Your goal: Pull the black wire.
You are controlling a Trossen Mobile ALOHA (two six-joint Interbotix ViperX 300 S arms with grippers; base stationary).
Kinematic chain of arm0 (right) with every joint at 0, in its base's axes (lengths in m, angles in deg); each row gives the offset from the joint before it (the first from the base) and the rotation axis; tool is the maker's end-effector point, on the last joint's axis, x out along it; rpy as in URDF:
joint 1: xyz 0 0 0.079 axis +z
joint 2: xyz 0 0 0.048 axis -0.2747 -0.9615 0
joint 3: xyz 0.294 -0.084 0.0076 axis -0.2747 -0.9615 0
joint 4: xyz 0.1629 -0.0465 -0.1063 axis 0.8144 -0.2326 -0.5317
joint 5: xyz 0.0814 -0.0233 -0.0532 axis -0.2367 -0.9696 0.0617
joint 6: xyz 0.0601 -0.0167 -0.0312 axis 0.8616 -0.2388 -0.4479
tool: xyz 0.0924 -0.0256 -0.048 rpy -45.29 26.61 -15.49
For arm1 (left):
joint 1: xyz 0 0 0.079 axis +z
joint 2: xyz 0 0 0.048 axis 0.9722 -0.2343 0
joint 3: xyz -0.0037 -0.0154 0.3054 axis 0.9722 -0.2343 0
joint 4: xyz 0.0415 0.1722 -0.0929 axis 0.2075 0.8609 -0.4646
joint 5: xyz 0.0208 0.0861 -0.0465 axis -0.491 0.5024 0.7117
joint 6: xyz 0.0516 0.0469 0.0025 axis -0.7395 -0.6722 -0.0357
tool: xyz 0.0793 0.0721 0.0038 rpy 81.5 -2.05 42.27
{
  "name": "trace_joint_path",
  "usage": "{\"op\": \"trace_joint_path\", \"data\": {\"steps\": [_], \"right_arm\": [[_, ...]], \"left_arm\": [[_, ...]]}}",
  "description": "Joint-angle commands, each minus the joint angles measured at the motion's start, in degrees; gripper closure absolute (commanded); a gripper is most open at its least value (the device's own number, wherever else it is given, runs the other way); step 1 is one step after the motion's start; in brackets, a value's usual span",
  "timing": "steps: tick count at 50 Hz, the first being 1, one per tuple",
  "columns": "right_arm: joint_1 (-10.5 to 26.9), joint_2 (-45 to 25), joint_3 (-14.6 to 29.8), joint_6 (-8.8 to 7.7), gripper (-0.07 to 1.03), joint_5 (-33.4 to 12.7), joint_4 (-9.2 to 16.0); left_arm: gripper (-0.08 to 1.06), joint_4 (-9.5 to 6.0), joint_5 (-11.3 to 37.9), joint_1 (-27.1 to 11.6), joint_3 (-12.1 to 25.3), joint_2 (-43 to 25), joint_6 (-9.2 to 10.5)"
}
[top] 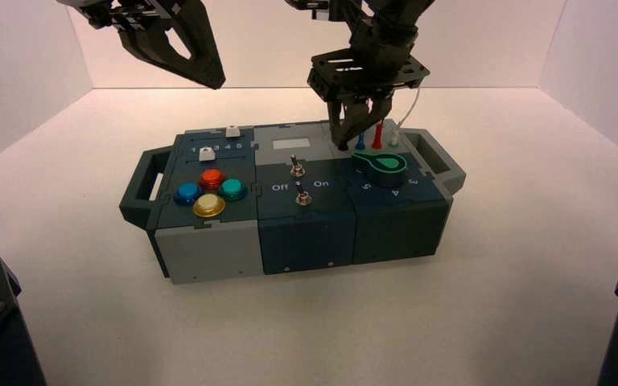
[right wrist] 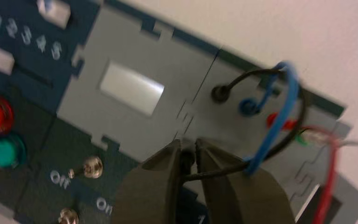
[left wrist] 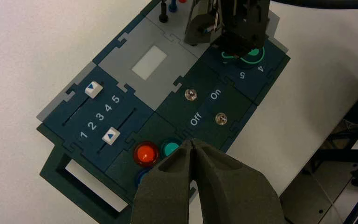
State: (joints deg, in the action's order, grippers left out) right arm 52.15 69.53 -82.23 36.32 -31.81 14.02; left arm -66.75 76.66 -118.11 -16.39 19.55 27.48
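The black wire [right wrist: 216, 171] arches in a loop over the grey back corner of the box. One black plug [right wrist: 220, 93] sits in its socket. The other black plug [right wrist: 187, 158] is between the fingers of my right gripper [right wrist: 189, 148], which is shut on it just above the grey panel. In the high view the right gripper [top: 352, 135] points down at the back of the box, beside the blue plug [top: 360, 142] and the red plug [top: 377, 137]. My left gripper [top: 206, 71] is shut and empty, held high above the box's left back.
The blue lead [right wrist: 279, 107] crosses over the black loop; the red lead [right wrist: 328, 177] runs beside it. The green knob [top: 381, 165] is just in front of the right gripper. Two toggle switches [top: 296, 166], coloured buttons [top: 211, 178] and sliders [left wrist: 93, 88] lie to the left.
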Motion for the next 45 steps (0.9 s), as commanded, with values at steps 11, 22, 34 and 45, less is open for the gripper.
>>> {"op": "trace_joint_path", "data": {"steps": [11, 22, 34, 45], "right_arm": [[-0.8, 0.9, 0.4, 1.23, 0.99, -2.9, -3.0], [-0.8, 3.6, 2.8, 1.14, 0.99, -4.7, -3.3], [-0.8, 4.7, 5.4, 1.23, 0.99, -7.7, -3.7], [-0.8, 6.2, 6.6, 1.14, 0.99, -8.6, -4.6]], "left_arm": [[1.01, 0.09, -0.4, -0.2, 1.2, 0.5, -0.09], [1.01, 0.09, -0.4, -0.2, 1.3, 0.5, -0.09], [1.01, 0.18, -0.4, -0.2, 1.3, 0.6, -0.09], [1.01, 0.44, -0.4, -0.1, 1.3, 1.0, -0.09]]}}
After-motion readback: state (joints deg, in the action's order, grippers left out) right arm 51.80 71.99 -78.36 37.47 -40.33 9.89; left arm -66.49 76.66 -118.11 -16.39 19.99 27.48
